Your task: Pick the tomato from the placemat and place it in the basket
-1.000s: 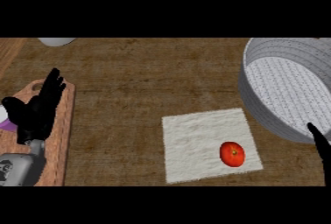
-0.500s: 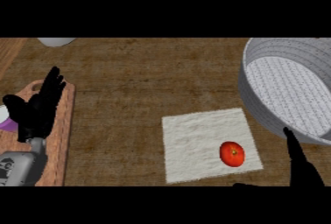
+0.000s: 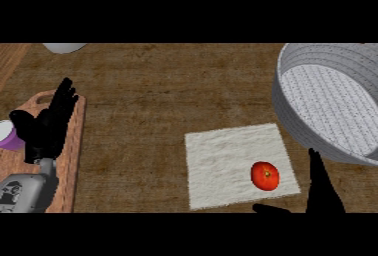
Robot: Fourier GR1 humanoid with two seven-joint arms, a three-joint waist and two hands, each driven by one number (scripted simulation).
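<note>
We spread our right hand open just right of the tomato, thumb below it, seemingly ready to enclose it; our left hand rests open, well left.

We are seeing one tomato lying low and right of centre, on one white placemat. One grey basket is filling the upper right of the frame. One wooden board is sitting at the left edge, with one purple object on it. One pale round item is showing at the top left. We are counting two hands: left, right.
</note>
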